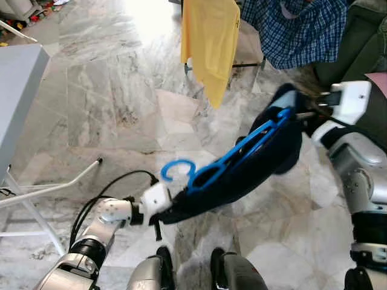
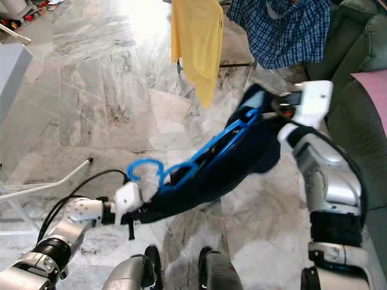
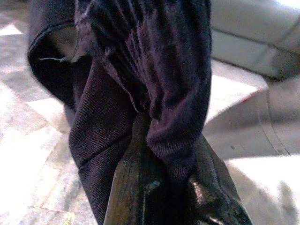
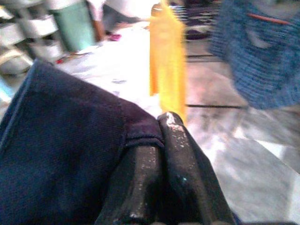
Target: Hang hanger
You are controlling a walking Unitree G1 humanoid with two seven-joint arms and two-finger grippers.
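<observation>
A blue plastic hanger point(image 1: 233, 154) lies slanted inside a dark navy garment point(image 1: 260, 163) held up between my two arms above the marble floor. Its hook point(image 1: 176, 171) sticks out at the lower left end. My left gripper point(image 1: 166, 211) is shut on the garment's lower end; in the left wrist view the black fingers point(image 3: 140, 187) pinch dark ribbed cloth point(image 3: 154, 84). My right gripper point(image 1: 302, 115) is shut on the upper end of the garment point(image 4: 61, 150), its fingers point(image 4: 173, 178) pressed together over a hem.
A yellow shirt point(image 1: 208, 45) and a blue checked shirt point(image 1: 299, 30) hang on a drying rack at the back. A green sofa point(image 1: 363, 42) stands at the right. A white rack frame point(image 1: 36, 193) and a grey surface point(image 1: 18, 90) are at the left, with a black cable point(image 1: 109, 190) nearby.
</observation>
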